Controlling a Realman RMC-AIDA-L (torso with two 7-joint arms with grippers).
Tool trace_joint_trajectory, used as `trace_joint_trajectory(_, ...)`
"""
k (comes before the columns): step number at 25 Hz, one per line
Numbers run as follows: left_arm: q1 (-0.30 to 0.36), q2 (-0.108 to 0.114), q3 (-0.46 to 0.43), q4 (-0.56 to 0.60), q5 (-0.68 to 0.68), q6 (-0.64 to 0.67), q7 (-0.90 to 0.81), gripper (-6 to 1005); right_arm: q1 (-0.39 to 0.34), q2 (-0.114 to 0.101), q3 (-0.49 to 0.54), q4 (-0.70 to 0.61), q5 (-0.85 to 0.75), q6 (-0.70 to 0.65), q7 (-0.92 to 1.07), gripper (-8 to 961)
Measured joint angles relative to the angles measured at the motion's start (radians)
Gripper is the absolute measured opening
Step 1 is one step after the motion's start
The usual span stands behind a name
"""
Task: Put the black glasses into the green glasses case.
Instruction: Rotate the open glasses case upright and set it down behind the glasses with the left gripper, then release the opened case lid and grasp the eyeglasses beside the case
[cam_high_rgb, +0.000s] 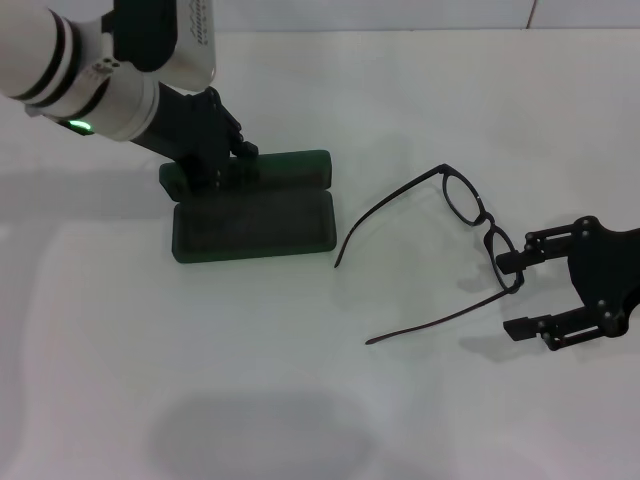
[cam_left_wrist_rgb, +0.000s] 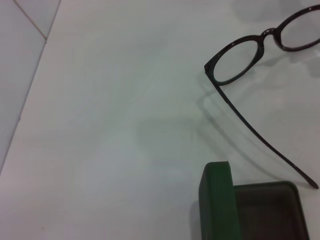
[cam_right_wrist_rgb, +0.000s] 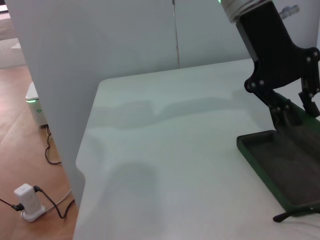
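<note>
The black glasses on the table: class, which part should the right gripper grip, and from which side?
Probably the front frame of the black glasses, near the lens closest to the right gripper. Come from the robot's right, where the open fingers already sit by that lens. The temple arms are unfolded, thin, and point toward the open green glasses case, which the left gripper steadies.

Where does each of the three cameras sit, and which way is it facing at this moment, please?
Head view: above, looking down at the table; shows the left gripper on the green glasses case and the right gripper at the black glasses.
Left wrist view: looks across the case corner toward the glasses; no fingers show.
Right wrist view: faces the left gripper and the case.
All three share the case.
</note>
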Motion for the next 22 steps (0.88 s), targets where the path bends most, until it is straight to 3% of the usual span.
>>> trace_joint_trajectory(6, 0.039, -0.001, 0.033, 0.033, -0.061, -0.043, -0.002, 263, -0.001, 0.000, 0.000, 0.000, 0.000, -0.001, 0.002, 722)
trace_joint_trajectory(14, 0.089, 0.004, 0.015, 0.101, -0.211, -0.024, -0.055, 429, -0.001, -0.002, 0.004, -0.007, 0.001, -0.014, 0.026, 723)
trace_joint_trajectory(17, 0.137, 0.006, -0.040, 0.133, -0.327, 0.033, -0.069, 491, 0.001, -0.007, 0.016, -0.016, 0.009, -0.033, 0.075, 723)
trace_joint_trajectory(22, 0.259, 0.008, -0.226, 0.121, -0.529, 0.215, -0.087, 717, 0.013, -0.019, 0.059, -0.078, 0.007, -0.025, 0.310, 723)
